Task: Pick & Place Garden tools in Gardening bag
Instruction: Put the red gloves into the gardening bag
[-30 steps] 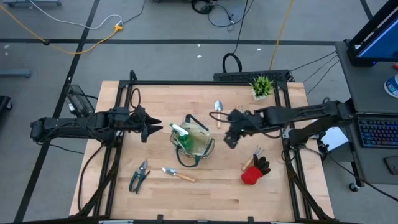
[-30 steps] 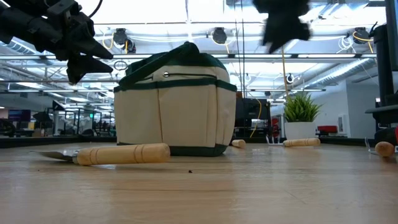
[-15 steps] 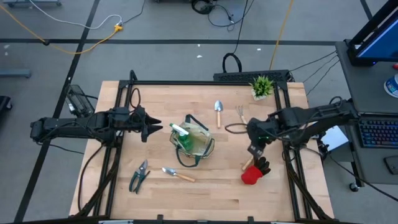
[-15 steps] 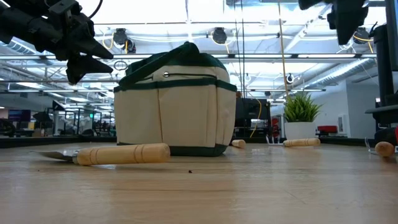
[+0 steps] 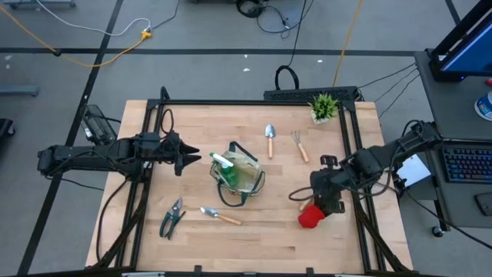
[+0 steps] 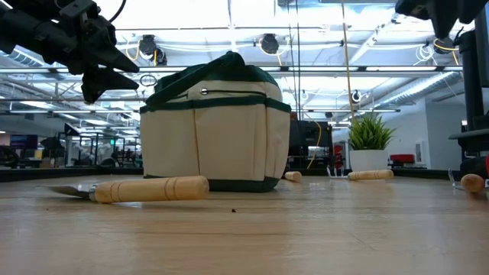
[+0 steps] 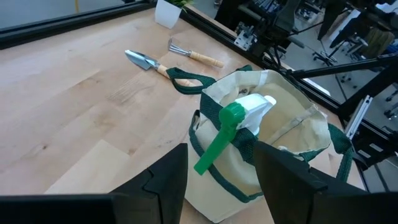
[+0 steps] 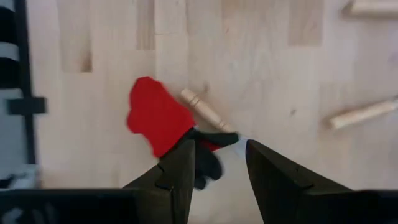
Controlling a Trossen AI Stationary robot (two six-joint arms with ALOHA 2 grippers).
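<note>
Moved since a second ago: right gripper point(image 5: 329, 201), from beside the bag's right side across the table to above the red-and-black glove point(image 5: 311, 215) near the front right corner; left gripper unmoved. Fingers of the right gripper spread apart, empty, pointing down with the glove point(image 8: 163, 121) and a wooden handle point(image 8: 207, 114) just beyond their tips.

Nearest the front edge: a wooden-handled trowel point(image 5: 219, 215), with green-handled pruners point(image 5: 171, 218) just to its left.

At mid-table: khaki bag point(image 5: 240, 175) with dark green trim, upright and open, a green spray bottle point(image 7: 233, 127) standing inside with its white head above the rim. Left gripper point(image 5: 184, 158) hanging just left of the bag, fingers parted and holding nothing.

Farther back: second trowel point(image 5: 270, 138) and hand fork point(image 5: 299, 145) lying side by side, apart. At the far right corner: small potted plant point(image 5: 324, 106).
</note>
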